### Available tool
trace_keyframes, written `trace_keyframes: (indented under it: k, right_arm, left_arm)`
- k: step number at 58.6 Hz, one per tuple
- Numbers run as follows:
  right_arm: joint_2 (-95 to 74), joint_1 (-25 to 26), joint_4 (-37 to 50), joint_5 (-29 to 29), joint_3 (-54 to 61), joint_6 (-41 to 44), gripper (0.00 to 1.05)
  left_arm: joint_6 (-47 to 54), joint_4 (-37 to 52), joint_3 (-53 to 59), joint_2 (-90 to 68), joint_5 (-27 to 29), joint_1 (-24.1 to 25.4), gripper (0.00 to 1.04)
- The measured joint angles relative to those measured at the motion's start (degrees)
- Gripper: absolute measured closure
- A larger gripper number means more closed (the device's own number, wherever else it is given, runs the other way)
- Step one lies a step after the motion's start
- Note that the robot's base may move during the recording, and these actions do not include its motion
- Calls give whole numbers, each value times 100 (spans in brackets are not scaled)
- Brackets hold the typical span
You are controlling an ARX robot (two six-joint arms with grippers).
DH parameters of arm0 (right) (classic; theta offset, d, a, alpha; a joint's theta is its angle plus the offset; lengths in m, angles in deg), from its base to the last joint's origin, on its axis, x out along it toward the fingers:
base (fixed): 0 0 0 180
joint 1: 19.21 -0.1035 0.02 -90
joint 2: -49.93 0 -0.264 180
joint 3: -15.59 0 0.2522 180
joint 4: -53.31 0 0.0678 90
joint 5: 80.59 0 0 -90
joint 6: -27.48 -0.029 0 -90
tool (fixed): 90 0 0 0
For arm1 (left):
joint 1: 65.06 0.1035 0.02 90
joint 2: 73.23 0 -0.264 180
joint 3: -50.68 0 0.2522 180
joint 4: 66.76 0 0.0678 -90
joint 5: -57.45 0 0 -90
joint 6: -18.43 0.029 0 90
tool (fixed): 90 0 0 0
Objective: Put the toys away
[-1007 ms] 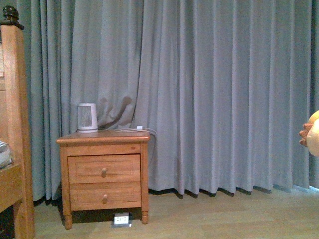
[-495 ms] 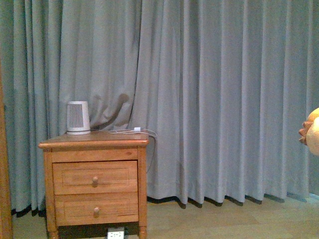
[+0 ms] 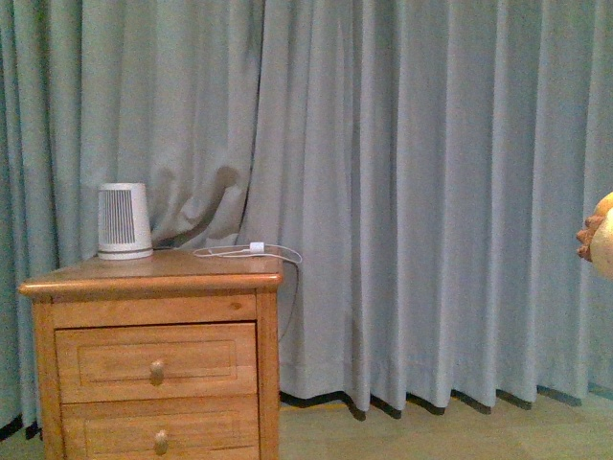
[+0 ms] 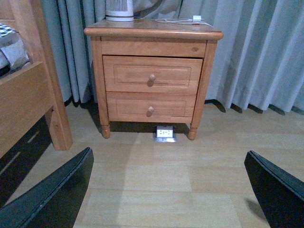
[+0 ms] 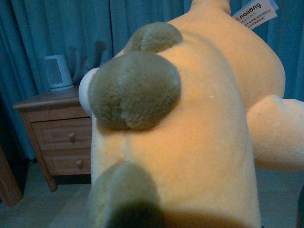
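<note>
The orange-yellow plush animal (image 5: pixel 204 137) fills the right wrist view, with olive feet (image 5: pixel 135 90) and a white paper tag at its far end. My right gripper is shut on it; its fingers are hidden under the plush. In the front view only a small part of the plush (image 3: pixel 601 247) shows at the right edge, held up in the air. My left gripper (image 4: pixel 175 190) is open and empty, its two black fingers (image 4: pixel 52 194) wide apart low over the wooden floor, facing the nightstand (image 4: pixel 152 76).
A wooden two-drawer nightstand (image 3: pixel 153 355) stands before grey-blue curtains (image 3: pixel 421 192), with a white ribbed device (image 3: pixel 124 221) and a white cable (image 3: pixel 251 251) on top. A wooden bed frame (image 4: pixel 28 95) stands beside it. A small floor outlet plate (image 4: pixel 165 133) lies under the nightstand.
The front view has shifted: the nightstand moved left and down and looks closer, and the bed post has left the view. The plush stays at the right edge.
</note>
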Motion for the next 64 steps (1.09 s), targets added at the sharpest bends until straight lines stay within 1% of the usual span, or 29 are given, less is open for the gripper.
trace_keyframes:
  k: [64]
  right_arm:
    - [-2,0,2,4,2,0,87]
  left_arm:
    - [0,0,0,0,0,0,6]
